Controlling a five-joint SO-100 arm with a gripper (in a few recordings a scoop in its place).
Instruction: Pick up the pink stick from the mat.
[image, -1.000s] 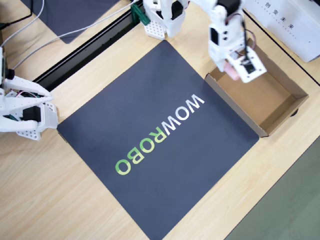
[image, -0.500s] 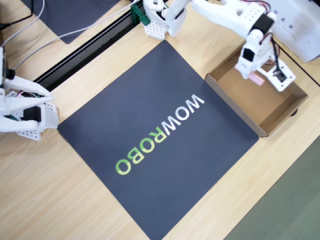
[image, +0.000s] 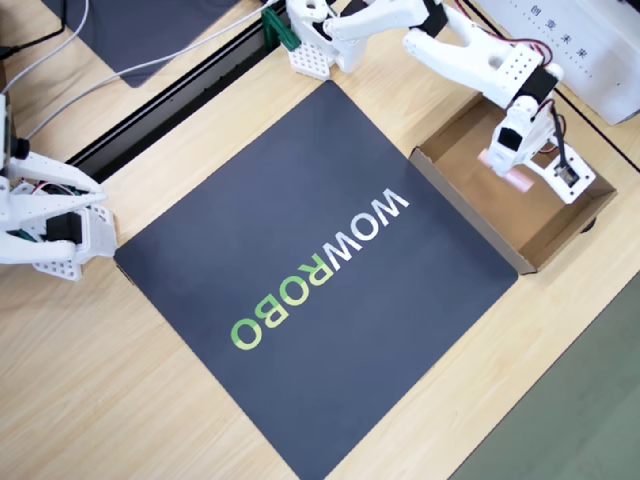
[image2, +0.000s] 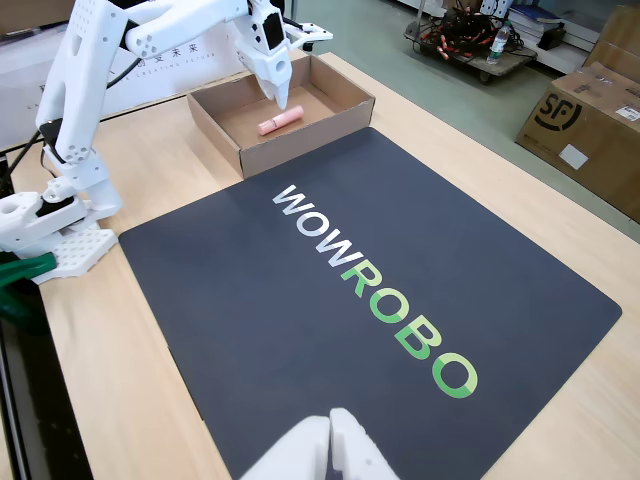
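The pink stick (image2: 279, 122) lies flat on the floor of the open cardboard box (image2: 300, 140), off the mat. In the overhead view the pink stick (image: 519, 180) shows partly under the arm's white finger. My gripper (image2: 291, 75) hangs over the box with its jaws open and one fingertip just above the stick, holding nothing. From above, the gripper (image: 532, 172) is over the right half of the box (image: 470, 215). The dark WOWROBO mat (image: 300, 180) (image2: 250, 310) carries no object.
The arm's white base (image2: 50, 235) stands at the mat's far corner beside a black rail (image: 160, 105). A plain dark mat (image: 150, 30) lies at top left, a white case (image: 590, 50) at top right. Brown cartons (image2: 590, 120) sit on the green floor.
The gripper swung right across the box with the pink stick in it. Its jaws have opened and the stick now rests on the box floor.
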